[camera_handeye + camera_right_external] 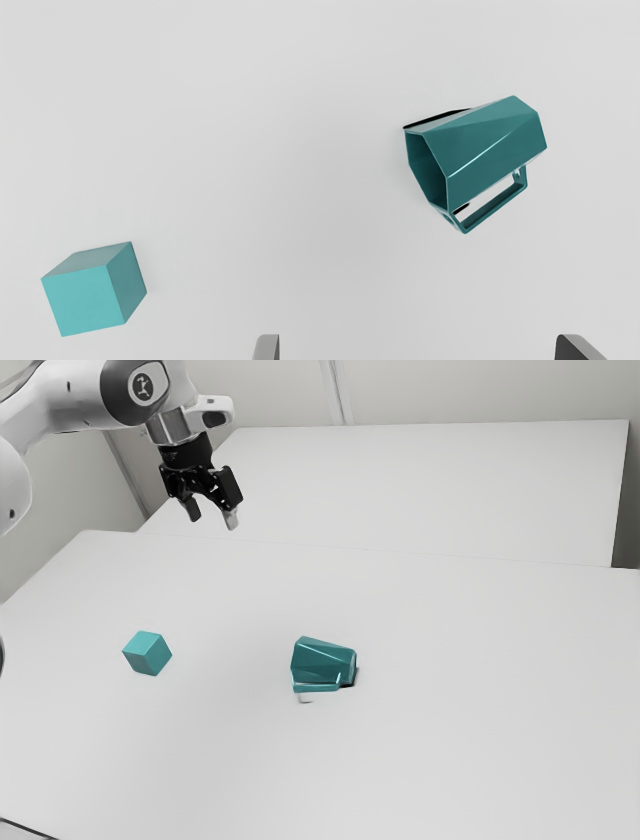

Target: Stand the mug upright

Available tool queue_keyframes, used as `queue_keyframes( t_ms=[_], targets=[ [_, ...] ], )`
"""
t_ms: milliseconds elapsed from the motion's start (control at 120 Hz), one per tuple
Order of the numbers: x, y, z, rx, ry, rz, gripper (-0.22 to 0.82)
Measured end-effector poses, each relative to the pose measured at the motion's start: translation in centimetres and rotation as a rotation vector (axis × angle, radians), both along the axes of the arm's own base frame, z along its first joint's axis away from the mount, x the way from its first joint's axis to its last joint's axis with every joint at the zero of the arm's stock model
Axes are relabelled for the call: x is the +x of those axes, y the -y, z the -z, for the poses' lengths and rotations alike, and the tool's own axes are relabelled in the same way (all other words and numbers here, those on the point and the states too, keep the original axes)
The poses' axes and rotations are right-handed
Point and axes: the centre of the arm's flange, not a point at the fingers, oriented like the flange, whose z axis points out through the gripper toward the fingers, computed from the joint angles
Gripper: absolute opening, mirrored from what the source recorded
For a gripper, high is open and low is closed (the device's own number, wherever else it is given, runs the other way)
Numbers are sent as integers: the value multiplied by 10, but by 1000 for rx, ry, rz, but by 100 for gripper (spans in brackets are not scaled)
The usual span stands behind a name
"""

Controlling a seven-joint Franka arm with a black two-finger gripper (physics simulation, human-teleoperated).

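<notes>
Taking the teal faceted mug as my landmark and going from the exterior view's left to its right, I see the white jointed arm [75, 402] first, coming in high up, on the left side of the mug. Below the arm, a small turquoise cube [148, 653] sits on the smooth pale tabletop [230, 760], well apart from the mug and to its left. Next comes the black two-finger tool [212, 518], up in the air, above the tabletop and to the mug's left, touching neither mug nor cube. Its fingers stand wide apart, with nothing gripped between them. Last is the mug [323, 662] itself, lying on its side on the tabletop, so it isn't upright. In the wrist view I can see into its angular mouth [428, 172], which is turned toward the side where the cube sits; the closed base end points away. The squared, teal handle [495, 206] sticks out along the mug's flank.
</notes>
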Motion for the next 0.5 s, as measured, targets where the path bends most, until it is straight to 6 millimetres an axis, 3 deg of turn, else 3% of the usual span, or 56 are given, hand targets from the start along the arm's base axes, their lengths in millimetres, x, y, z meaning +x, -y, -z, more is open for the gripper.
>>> queue_keyframes(
  t_ms=[333, 500],
  targets=[
    [-4, -4, -3, -4, 2, -17, 60],
    [-31, -2, 11, -70, -46, -32, 60]
  ],
)
